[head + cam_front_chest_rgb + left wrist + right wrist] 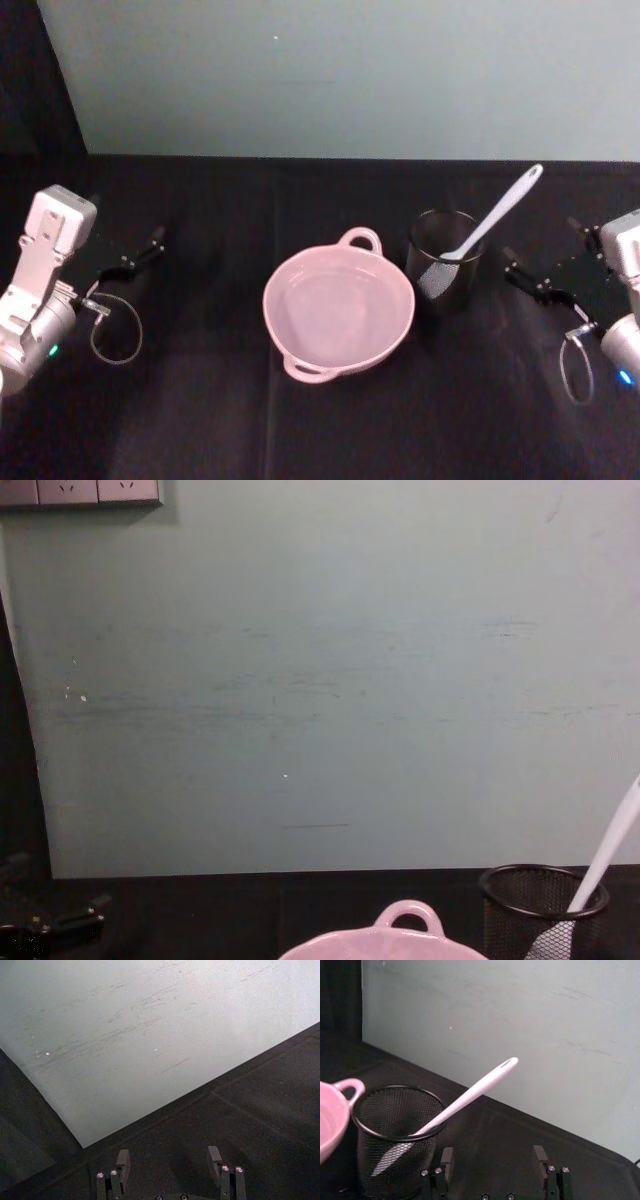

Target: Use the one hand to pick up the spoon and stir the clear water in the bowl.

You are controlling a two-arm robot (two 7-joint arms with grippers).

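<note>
Head view: spoon [497,215] inside mesh cup [447,288]

The long white spoon [495,215] stood head-down in a black mesh cup [436,285]. Its handle leaned up and out over the rim, with a small hole near the tip. The pale pink bowl [290,285] sat upright on the dark desk [200,420], just left of the cup. It had loop handles at its near and far rims, and a faint water ring showed inside.
</note>
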